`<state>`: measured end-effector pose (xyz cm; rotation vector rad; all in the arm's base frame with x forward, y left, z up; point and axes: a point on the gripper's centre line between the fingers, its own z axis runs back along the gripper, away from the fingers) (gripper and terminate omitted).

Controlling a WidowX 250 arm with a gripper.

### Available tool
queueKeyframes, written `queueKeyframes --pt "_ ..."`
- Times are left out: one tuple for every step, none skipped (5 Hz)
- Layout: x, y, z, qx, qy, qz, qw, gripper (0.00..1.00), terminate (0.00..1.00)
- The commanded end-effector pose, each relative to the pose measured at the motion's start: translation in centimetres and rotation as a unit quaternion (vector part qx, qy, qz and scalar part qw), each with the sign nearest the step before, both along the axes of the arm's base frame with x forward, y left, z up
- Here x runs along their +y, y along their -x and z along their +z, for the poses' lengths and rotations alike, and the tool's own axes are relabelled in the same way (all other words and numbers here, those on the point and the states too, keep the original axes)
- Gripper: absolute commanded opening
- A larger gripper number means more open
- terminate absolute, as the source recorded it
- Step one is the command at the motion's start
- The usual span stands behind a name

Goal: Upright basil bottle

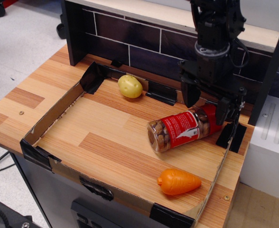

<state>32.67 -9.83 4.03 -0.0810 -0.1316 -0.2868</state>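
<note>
Basil bottle lies on its side on the counter, inside the low cardboard border, toward the right rear corner. Its red cap points right and slightly back; its clear base points left and forward. This lie keeps the task undone: the bottle must be stood on its base.

Hand hangs over the cap end with both fingers spread apart, one at the far side of the bottle's neck, the other in front of the cap. It grips nothing. Contact with the bottle cannot be confirmed from this view. In my judgement the spread fingers are set to straddle the cap end, so that closing there would allow the bottle to be tipped up about its base.

Toy potato rests near the back border, toy carrot near the front right. Both lie well apart from the bottle and should not obstruct the lift.
</note>
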Motion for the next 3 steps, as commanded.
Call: queueKeyframes --pt "-0.2 -0.4 -1.1 -0.030 -0.027 -0.016 0.9990 1.00 0.00" --pt "-0.2 -0.7 -1.7 -0.027 -0.046 -0.027 0.9982 1.00 0.00" --pt "-0.3 -0.2 -2.4 -0.024 -0.058 -0.033 0.9975 1.00 0.00"
